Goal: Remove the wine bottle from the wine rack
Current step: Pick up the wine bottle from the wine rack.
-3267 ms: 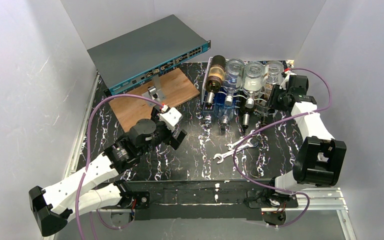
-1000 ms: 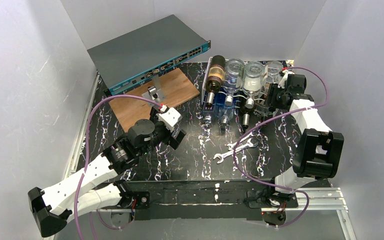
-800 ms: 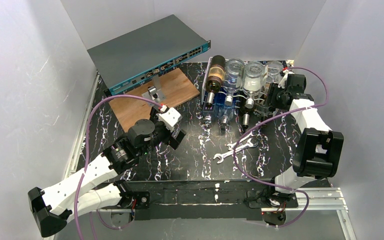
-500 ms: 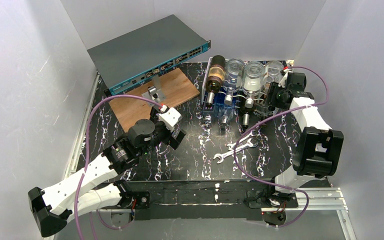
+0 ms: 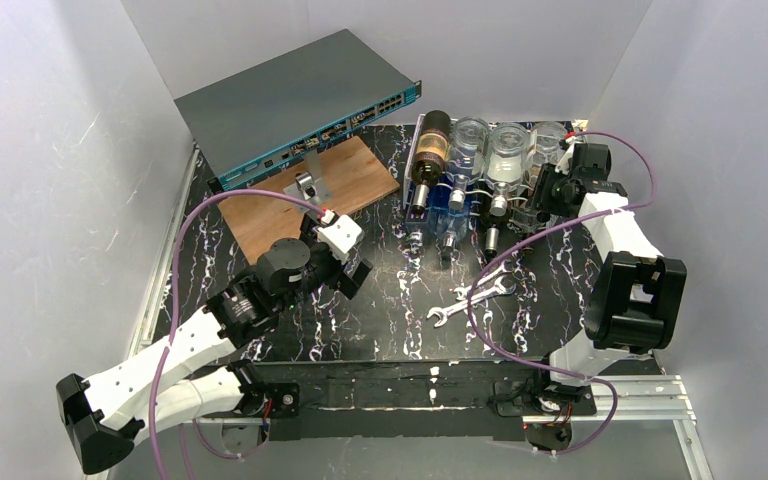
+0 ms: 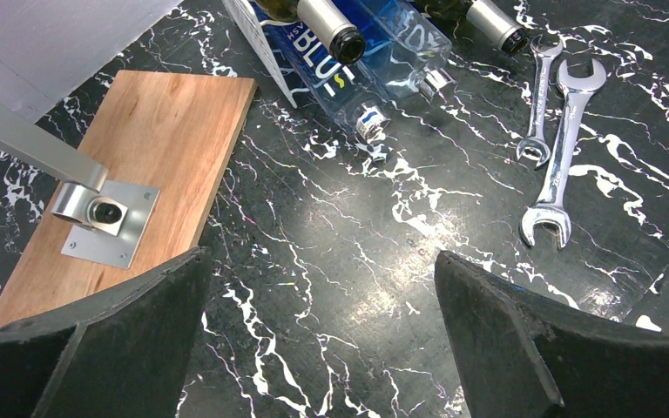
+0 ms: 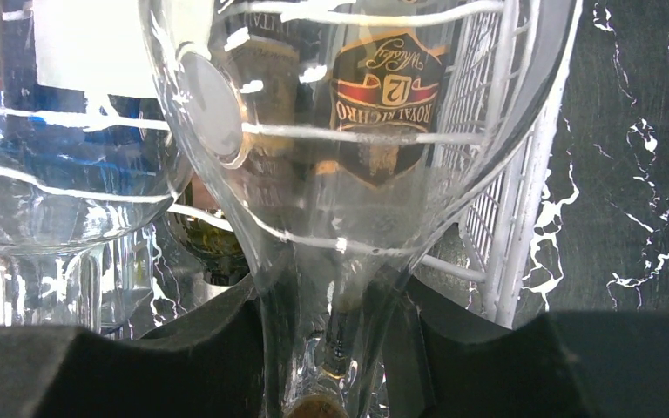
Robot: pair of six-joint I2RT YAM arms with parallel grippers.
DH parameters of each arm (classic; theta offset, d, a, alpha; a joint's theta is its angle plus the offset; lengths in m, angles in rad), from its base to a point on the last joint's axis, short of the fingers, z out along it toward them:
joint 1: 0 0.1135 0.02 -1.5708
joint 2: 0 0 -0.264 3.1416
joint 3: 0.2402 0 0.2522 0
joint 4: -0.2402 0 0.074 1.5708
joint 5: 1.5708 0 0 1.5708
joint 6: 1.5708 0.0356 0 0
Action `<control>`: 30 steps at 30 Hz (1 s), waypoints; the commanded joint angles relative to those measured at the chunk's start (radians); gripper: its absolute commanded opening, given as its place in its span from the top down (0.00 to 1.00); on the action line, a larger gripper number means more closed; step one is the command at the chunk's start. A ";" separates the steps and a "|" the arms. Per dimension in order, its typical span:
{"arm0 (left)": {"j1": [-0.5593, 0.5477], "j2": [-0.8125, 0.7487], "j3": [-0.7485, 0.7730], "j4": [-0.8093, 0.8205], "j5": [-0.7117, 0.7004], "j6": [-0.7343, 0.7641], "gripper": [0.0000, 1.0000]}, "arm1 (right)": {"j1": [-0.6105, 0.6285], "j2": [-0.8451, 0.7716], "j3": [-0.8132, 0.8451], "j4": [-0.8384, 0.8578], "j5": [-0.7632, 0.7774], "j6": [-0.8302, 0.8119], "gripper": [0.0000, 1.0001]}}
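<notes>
While the left fingers (image 6: pixel 96 348) stayed spread wide and idle over the middle of the table (image 5: pixel 390 320), the right fingers (image 7: pixel 139 366) did the only work of the last second. They ended slightly wider apart than before and, with their wrist nudged slightly deeper toward the wine rack (image 5: pixel 412 170), came in against the neck of the wine bottle (image 7: pixel 357 131). From the right wrist view we saw a black pad lying against each side of that clear glass neck, so we judged the fingers to be grasping it, though how firmly we could not tell. For the task, that meant the reach was over and the grip was just being made. The bottle itself had not lifted and lay where it had been, in the cradle at the right end of the rack, beside two other clear bottles (image 5: pixel 490 140) and a dark bottle (image 5: pixel 430 145). It lay on its side, its long axis running from the rear of the table toward the near edge, base to the rear and neck pointing forward at the arms, straight into the right wrist. We reckoned the next move would call for a pull along that axis, or a lift of the neck clear of the white wire that ran close along the bottle's right side.
</notes>
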 commanded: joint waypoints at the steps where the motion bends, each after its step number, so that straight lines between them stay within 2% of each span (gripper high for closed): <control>1: 0.000 -0.009 -0.006 0.011 -0.019 0.009 0.01 | -0.016 -0.050 0.018 0.125 0.084 -0.007 0.94; 2: 0.000 -0.010 -0.006 0.011 -0.019 0.010 0.01 | -0.017 -0.056 0.016 0.124 0.085 -0.007 0.99; 30: 0.000 -0.013 -0.006 0.012 -0.017 0.010 0.01 | -0.083 -0.217 -0.019 0.125 0.044 -0.021 0.99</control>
